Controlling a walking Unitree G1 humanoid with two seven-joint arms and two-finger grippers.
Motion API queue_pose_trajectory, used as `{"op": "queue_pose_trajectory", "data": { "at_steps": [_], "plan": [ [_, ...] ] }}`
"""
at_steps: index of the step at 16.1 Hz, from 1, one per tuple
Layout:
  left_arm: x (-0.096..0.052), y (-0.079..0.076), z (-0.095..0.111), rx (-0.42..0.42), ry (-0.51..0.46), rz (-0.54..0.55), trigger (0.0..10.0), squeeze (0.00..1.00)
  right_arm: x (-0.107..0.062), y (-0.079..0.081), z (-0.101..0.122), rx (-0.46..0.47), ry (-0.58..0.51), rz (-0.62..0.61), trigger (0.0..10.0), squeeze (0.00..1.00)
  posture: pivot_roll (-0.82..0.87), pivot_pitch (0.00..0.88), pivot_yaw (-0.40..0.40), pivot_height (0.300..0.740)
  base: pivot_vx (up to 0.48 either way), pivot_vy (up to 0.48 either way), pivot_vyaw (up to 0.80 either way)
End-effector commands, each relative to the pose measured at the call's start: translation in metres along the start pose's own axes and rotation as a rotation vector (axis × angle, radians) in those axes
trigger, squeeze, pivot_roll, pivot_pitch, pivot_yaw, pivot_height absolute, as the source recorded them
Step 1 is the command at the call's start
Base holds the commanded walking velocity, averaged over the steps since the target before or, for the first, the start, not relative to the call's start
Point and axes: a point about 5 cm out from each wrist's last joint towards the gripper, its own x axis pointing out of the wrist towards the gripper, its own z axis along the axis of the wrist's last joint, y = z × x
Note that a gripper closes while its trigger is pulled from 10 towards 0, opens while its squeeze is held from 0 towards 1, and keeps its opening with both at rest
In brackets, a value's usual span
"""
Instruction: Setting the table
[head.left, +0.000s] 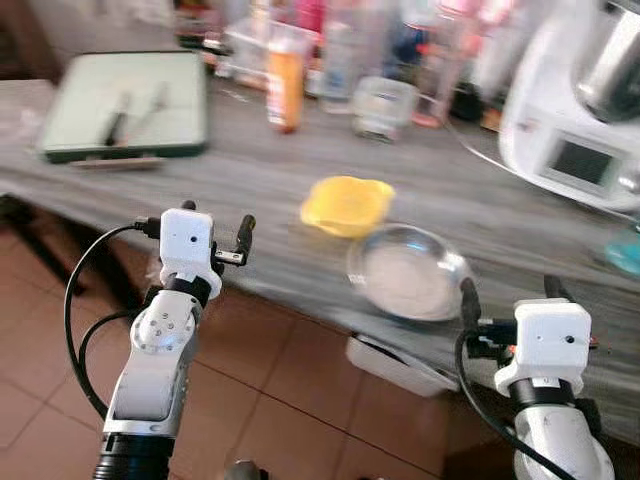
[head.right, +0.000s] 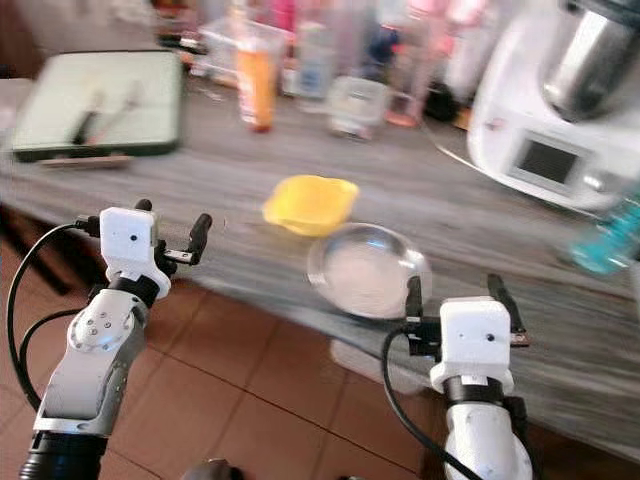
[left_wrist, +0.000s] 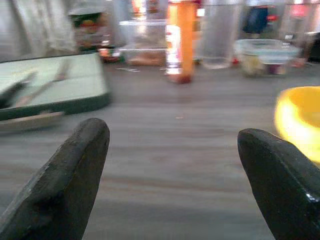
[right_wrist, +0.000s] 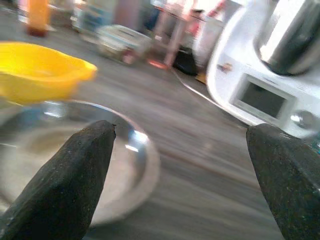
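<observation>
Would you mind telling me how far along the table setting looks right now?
Nothing looks set yet. The yellow plastic bowl and shiny round metal plate sit together near the grey counter's edge. Both hands are open and empty: the left hand beside the bowl, the right hand just short of the plate. Everything remains.

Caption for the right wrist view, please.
Right gripper, jaws open, near a metal plate beside a yellow bowl on the grey counter.
</observation>
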Motion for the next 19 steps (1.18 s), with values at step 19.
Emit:
{"op": "queue_pose_trajectory", "data": {
  "at_steps": [19],
  "plan": [
    [-0.019,-0.004,-0.013,0.103,0.02,-0.085,10.0,0.0,0.001,-0.002,-0.005,-0.011,0.012,0.001,10.0,0.0,0.08,0.146,-0.045,0.74,0.0,0.236,-0.12]
  ]
}}
